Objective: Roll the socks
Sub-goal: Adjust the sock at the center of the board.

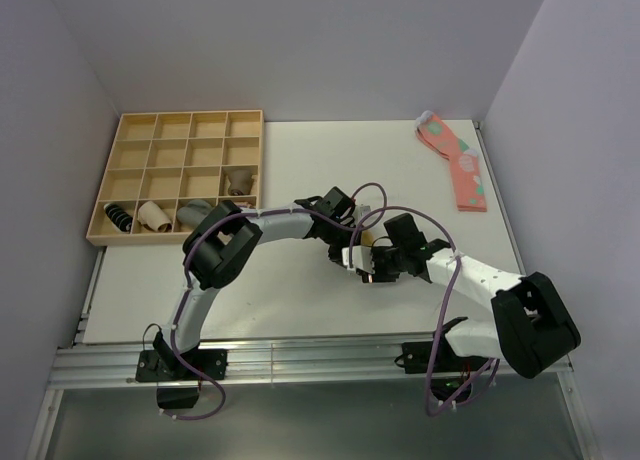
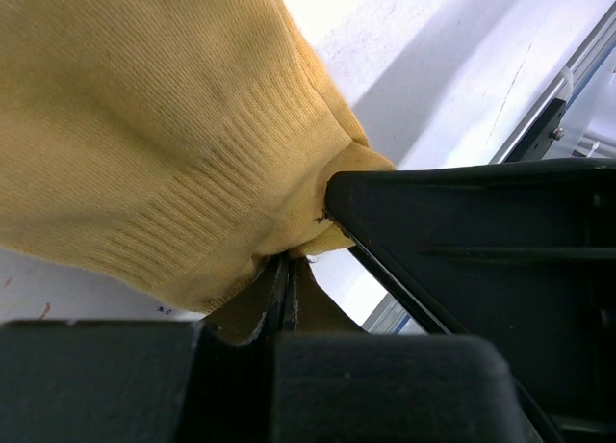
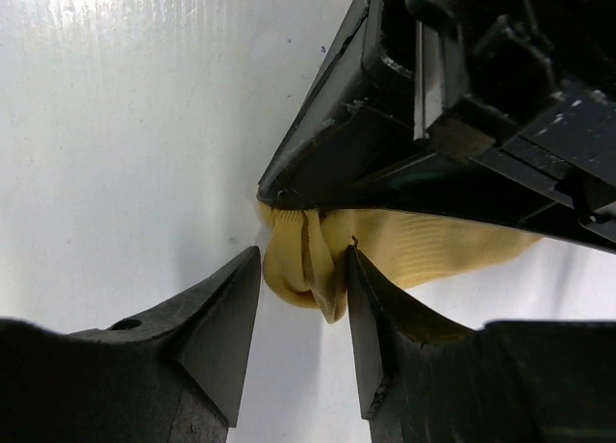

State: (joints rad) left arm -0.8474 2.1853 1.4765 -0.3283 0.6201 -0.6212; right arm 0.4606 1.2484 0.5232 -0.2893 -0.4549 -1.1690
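My left gripper (image 2: 289,274) is clamped fully together on a pinch of the socks (image 2: 144,125). The mustard knit bunches at its fingertips and spreads out from there over the white table (image 1: 300,150). My right gripper (image 3: 303,308) stands partway open, its jaws on either side of the folded end of the same socks. One pad touches the fabric, the other sits just beside it, and the fold bulges unsqueezed between them. The two grippers meet nose to nose to the right of the wooden tray (image 1: 180,170), nearer my bases than it is. The socks sit between them, well apart from the tray and mostly hidden in the top view. Pink spotted socks (image 1: 458,165) lie far to the tray's right, about level with it.
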